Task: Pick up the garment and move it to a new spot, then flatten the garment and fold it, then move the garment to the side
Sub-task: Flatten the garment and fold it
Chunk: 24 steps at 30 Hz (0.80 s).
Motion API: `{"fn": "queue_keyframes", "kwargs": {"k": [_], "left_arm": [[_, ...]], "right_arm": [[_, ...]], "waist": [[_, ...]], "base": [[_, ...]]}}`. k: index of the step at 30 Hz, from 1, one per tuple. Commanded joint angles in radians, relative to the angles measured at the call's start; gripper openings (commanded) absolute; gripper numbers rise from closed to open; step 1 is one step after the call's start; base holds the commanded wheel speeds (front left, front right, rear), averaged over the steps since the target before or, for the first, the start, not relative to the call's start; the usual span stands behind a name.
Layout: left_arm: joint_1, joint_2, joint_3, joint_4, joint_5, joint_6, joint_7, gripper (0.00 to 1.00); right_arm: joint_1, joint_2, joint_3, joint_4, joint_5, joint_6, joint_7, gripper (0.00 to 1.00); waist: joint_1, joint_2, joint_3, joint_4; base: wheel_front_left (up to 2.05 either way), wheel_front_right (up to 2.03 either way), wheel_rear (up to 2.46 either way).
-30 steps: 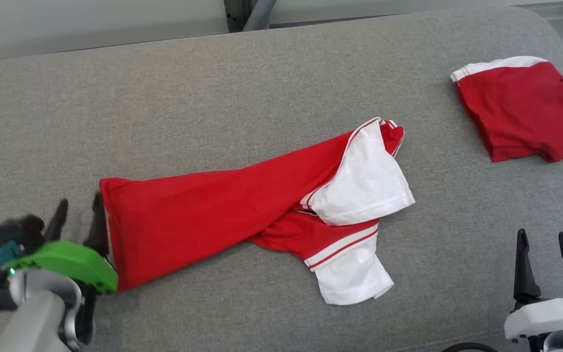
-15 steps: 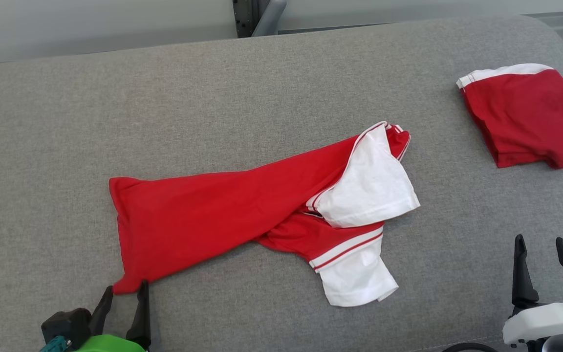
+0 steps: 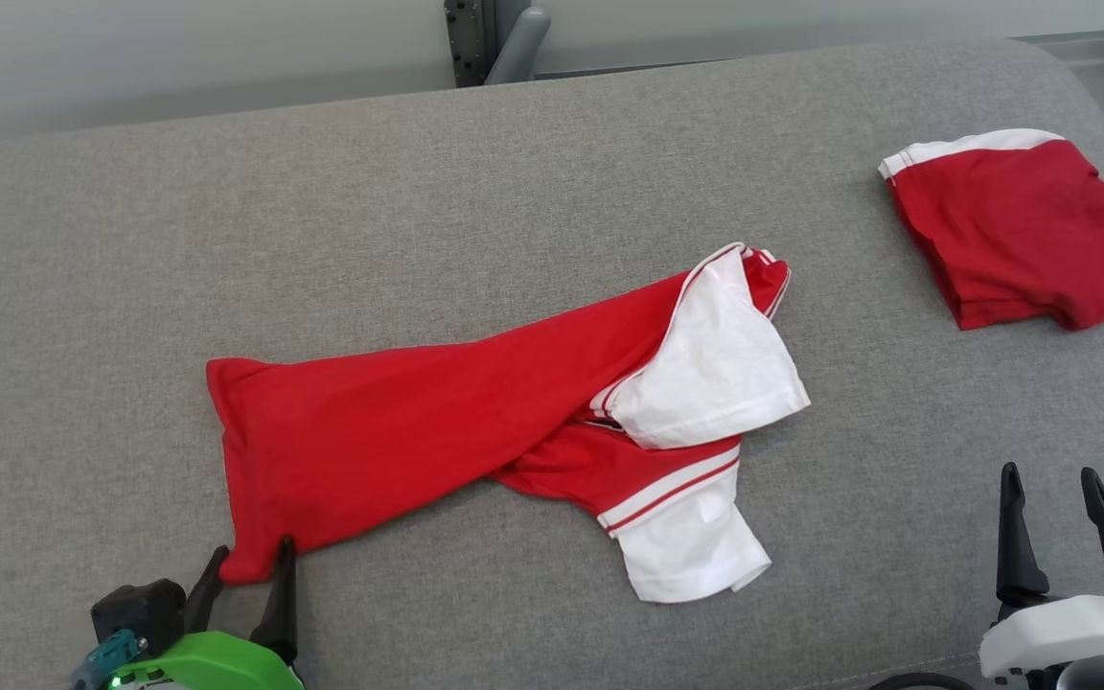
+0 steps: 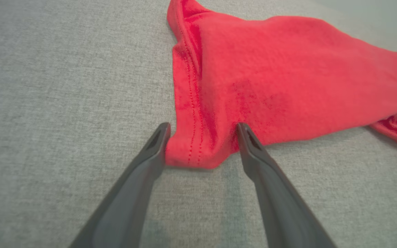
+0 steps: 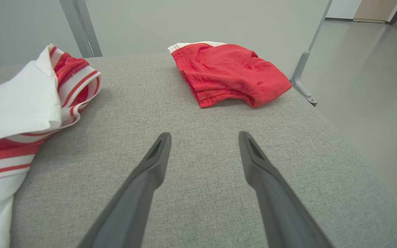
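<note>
The garment (image 3: 399,422), a red shirt with white sleeves (image 3: 715,374), lies twisted near the middle of the grey surface (image 3: 418,192). Its body is drawn out in a long band toward the robot's left, and the sleeves are bunched and overlapping at the other end. It is neither flat nor folded.

The left pincer (image 4: 202,125) stands wide and low on the surface, one finger on each side of the near hem corner (image 4: 191,155). The cloth sits between the tips, touching or nearly touching both, but it is not pinched. The right pincer (image 3: 1049,470) is also wide and holds nothing. It hovers at the right, apart from the sleeves.

A folded garment (image 3: 1022,230) lies at the far right of the surface, well apart. It looks like a finished piece rather than the one in hand.

As a judgement, the task is at an early stage. Whether the garment has had its move to a new spot cannot be told from here. The step in hand seems to be taking the hem corner, either to lift the cloth or to spread it. Flattening, folding and moving it aside all remain to be done.
</note>
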Motion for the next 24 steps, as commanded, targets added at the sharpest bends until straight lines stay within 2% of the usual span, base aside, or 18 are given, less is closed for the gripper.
{"fn": "queue_keyframes", "kwargs": {"k": [1,2,4,6,7,10,12,18,22,24], "left_arm": [[-0.014,-0.002,-0.003,0.011,0.007,-0.008,0.002,0.65],[-0.019,-0.003,-0.006,0.020,0.005,-0.014,0.006,0.47],[-0.030,-0.003,-0.012,0.035,0.006,-0.022,0.007,0.32],[-0.035,-0.005,-0.016,0.044,0.010,-0.025,0.003,0.05],[-0.038,-0.005,-0.015,0.044,0.014,-0.025,0.001,0.00],[-0.046,-0.002,-0.011,0.039,0.021,-0.022,-0.004,0.05],[-0.051,0.002,-0.012,0.033,0.024,-0.023,-0.005,0.00],[-0.065,0.021,-0.019,-0.010,0.002,-0.047,0.042,0.00],[-0.069,0.065,-0.030,-0.097,-0.039,-0.090,0.157,0.00],[-0.065,0.112,-0.035,-0.151,-0.061,-0.107,0.235,0.00]], "right_arm": [[0.002,-0.003,-0.002,0.001,0.005,-0.001,-0.001,1.00],[0.001,-0.003,-0.005,0.000,0.006,-0.001,-0.001,1.00],[0.001,-0.003,-0.008,-0.001,0.008,-0.001,-0.001,1.00],[0.004,-0.003,-0.011,-0.001,0.009,-0.001,-0.001,1.00],[0.004,-0.003,-0.013,-0.001,0.010,-0.001,-0.001,1.00],[0.008,-0.003,-0.018,0.003,0.011,-0.001,-0.001,1.00],[0.007,-0.003,-0.019,0.006,0.013,-0.001,-0.001,1.00],[0.003,-0.003,-0.013,0.008,0.018,-0.001,-0.001,1.00],[0.005,-0.003,-0.015,0.007,0.014,-0.001,-0.001,1.00],[0.006,-0.003,-0.015,0.006,0.013,-0.001,-0.001,1.00]], "waist": [[0.0000,0.0000,0.001,-0.006],[0.0000,0.0000,0.001,-0.009],[0.0000,0.0000,0.003,-0.014],[0.0000,0.0000,0.003,-0.017],[0.0000,0.0000,0.004,-0.018],[0.0000,0.0000,0.005,-0.016],[0.0000,0.0000,0.006,-0.013],[0.0000,0.0000,0.007,-0.003],[0.0000,0.0000,0.007,0.005],[0.0000,0.0000,0.008,0.007]], "base": [[0.00,0.00,0.00],[0.00,0.00,0.00],[0.00,0.00,0.00],[0.00,0.00,0.00],[0.00,0.00,0.00],[0.00,0.00,0.00],[0.00,0.00,0.00],[0.00,0.00,0.00],[0.00,0.00,0.00],[0.00,0.00,0.00]]}}
